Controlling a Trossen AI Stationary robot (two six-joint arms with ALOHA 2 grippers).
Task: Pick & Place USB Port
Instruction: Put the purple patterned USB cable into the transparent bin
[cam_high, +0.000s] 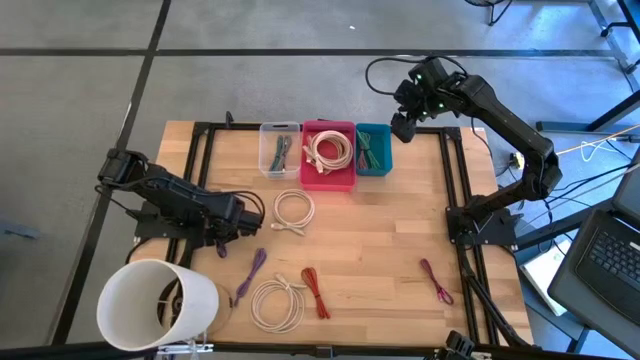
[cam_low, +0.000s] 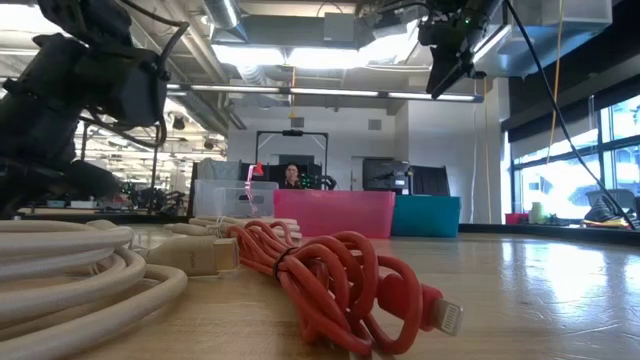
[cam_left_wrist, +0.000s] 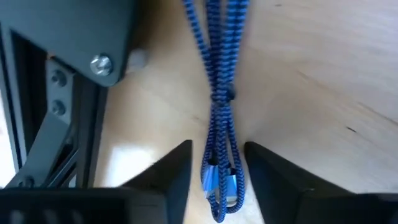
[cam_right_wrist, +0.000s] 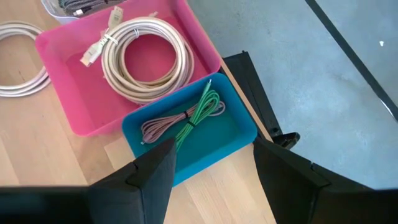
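My left gripper (cam_left_wrist: 216, 177) is low on the table's left side, fingers (cam_left_wrist: 177, 171) either side of a blue braided USB cable (cam_left_wrist: 219, 93) w/o clamping it yet — plug end sits right between them on the wood. Right gripper (cam_right_wrist: 211, 168) hangs parted above the teal bin (cam_right_wrist: 239, 134) at the far edge, holding nothing; pink bin (cam_right_wrist: 62, 50) beside it.

No readable text, labels, brands, numbers or signs anywhere.

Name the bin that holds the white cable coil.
The pink bin, the middle of three; the clear and teal bins hold thinner cables.
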